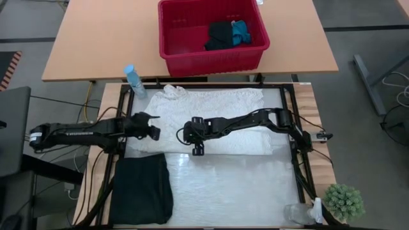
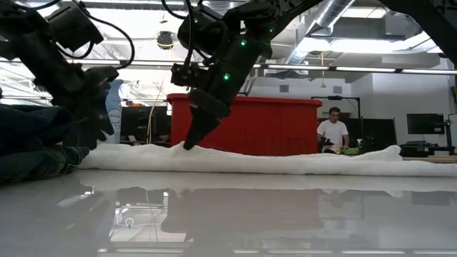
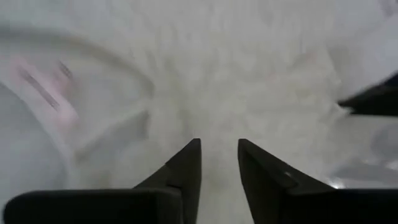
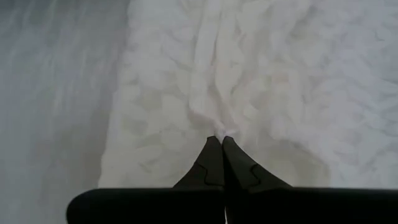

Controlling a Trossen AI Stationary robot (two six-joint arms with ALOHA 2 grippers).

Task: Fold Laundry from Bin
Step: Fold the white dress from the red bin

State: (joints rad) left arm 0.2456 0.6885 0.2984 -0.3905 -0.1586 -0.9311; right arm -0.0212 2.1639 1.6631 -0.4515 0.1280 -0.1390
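A glossy white work table [image 1: 223, 185] carries a white crinkled garment [image 1: 217, 112] spread flat across its far half and a folded black garment [image 1: 142, 188] at its near left corner. A clear spray bottle lies at the near right corner. Beyond it, a tan wooden table [image 1: 102, 38] bears a red bin [image 1: 171, 38] holding black and bright blue cloth [image 1: 227, 34].
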